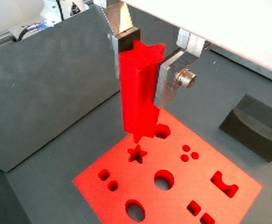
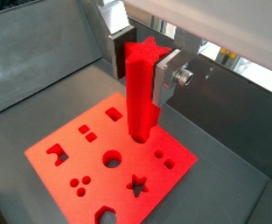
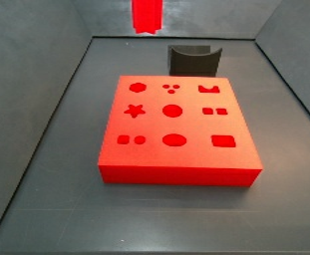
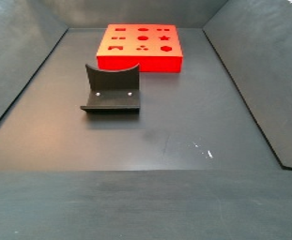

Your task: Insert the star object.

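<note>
My gripper (image 1: 149, 61) is shut on the star object (image 1: 138, 87), a long bright red rod with a star-shaped end. It holds the rod upright between its silver fingers (image 1: 170, 83); both wrist views show this (image 2: 142, 66). The rod (image 2: 142, 87) hangs above the wide red block (image 1: 173, 162) with shaped holes, apart from it. The block's star hole (image 1: 136, 155) lies just past the rod's lower end, and also shows in a wrist view (image 2: 137, 184). In a side view only the rod's lower end (image 3: 147, 15) shows, high above the block (image 3: 177, 139) and its star hole (image 3: 136, 111).
The dark fixture (image 3: 194, 58) stands on the floor just behind the block; it also shows in a side view (image 4: 112, 89) and a wrist view (image 1: 257, 127). Grey sloping walls (image 3: 51, 110) enclose the dark floor on all sides.
</note>
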Robot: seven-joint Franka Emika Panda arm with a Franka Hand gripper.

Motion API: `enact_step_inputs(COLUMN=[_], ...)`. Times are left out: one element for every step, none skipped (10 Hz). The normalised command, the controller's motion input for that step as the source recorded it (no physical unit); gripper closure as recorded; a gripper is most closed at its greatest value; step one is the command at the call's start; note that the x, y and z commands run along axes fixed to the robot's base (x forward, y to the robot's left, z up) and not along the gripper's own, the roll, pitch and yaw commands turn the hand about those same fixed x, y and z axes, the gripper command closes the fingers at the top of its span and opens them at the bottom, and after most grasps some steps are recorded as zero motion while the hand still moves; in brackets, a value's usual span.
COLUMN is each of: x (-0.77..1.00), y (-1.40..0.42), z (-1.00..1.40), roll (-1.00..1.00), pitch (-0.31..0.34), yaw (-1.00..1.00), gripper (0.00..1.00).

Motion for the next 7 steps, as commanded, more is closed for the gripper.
enact_step_inputs(x=[0.00, 0.07, -0.04, 0.00, 0.08, 0.00, 0.00], y=[-0.02, -0.02, -0.10, -0.44, -0.47, -0.38, -0.22], z=[0.00, -0.10, -0.59, -0.53, -0.80, -0.87, -0.75], roll=[0.00, -0.08, 0.10, 0.37, 0.27, 0.19, 0.12], pitch=[0.000, -0.003, -0.020, -0.014, -0.034, -0.086, -0.164], yaw=[0.00, 0.00, -0.31, -0.44, -0.48, -0.49, -0.61], gripper=[1.00, 1.00, 1.00, 1.00, 1.00, 1.00, 1.00])
